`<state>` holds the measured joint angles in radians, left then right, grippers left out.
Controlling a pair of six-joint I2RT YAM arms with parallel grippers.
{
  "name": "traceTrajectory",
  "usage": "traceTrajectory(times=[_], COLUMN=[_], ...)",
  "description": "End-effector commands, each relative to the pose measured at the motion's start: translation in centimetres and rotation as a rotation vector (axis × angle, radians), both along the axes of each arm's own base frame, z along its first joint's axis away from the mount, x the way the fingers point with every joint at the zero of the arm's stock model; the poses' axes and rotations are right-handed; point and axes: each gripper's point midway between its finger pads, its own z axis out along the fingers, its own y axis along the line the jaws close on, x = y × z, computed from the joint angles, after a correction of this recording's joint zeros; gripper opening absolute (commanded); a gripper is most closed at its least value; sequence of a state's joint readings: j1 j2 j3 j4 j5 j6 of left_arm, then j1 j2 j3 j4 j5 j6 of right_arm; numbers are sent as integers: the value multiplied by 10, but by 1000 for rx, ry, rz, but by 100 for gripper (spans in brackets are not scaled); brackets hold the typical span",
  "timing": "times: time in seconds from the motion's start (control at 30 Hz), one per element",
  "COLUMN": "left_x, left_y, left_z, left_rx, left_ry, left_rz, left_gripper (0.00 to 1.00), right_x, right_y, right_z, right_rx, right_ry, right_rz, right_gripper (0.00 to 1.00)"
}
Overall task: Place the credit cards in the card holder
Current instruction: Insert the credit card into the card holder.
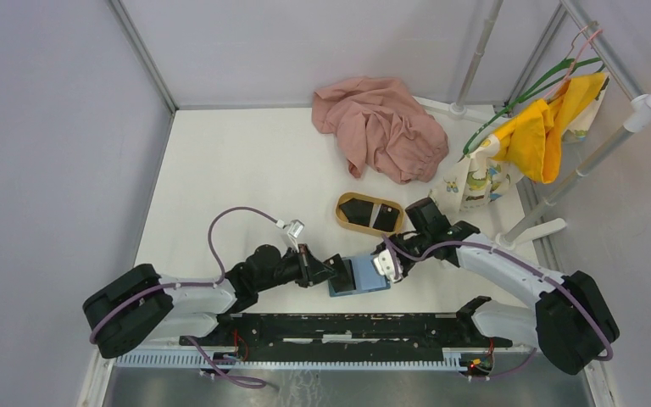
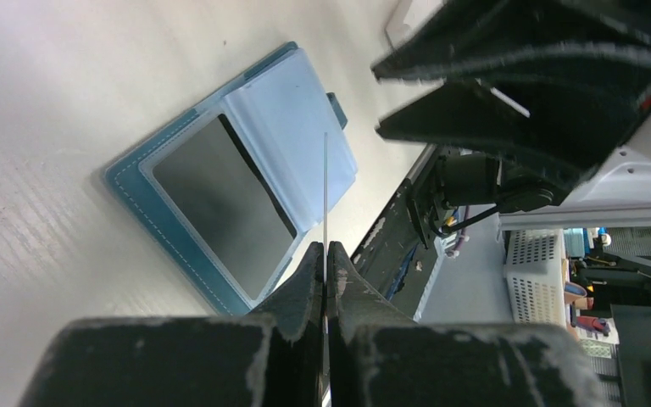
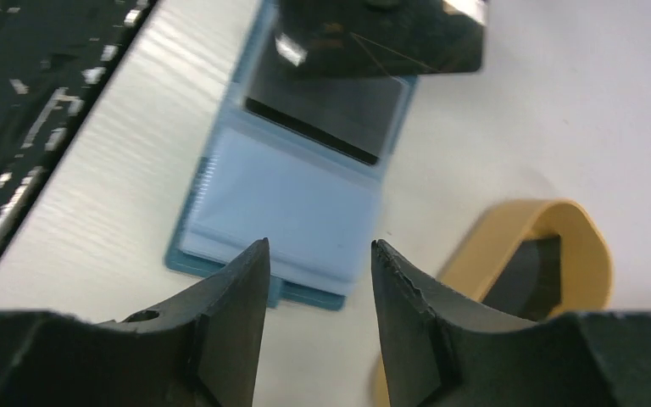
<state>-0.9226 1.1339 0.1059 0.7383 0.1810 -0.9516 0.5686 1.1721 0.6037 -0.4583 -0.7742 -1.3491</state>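
Observation:
The card holder lies open on the table in front of the arm bases, its light blue inside up. One black credit card sits in its clear pocket. My left gripper is shut on another credit card, seen edge-on and held over the holder's left half. My right gripper is open and holds nothing, just above the holder's right edge. More credit cards lie in the tan tray.
The oval tan wooden tray stands just behind the holder. A pink cloth is heaped at the back. Yellow fabric hangs on a white rack at the right. A black rail runs along the near edge.

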Motion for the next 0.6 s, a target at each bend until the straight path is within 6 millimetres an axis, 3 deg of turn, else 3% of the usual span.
traceTrajectory(times=[0.0,0.2,0.57], left_x=[10,12,16], left_y=[-19,-26,-34], left_z=[27,21,0], left_rx=[-111,-111,-67], left_ry=[-7,17,55], left_rz=[10,-1,-6], left_gripper=[2,2,2], right_x=[-42,-40,-32], right_y=[-2,0,-12], right_z=[-9,-28,-43], right_rx=[36,-54,-166], right_ry=[41,56,52], right_rz=[190,164,127], right_gripper=[53,52,49])
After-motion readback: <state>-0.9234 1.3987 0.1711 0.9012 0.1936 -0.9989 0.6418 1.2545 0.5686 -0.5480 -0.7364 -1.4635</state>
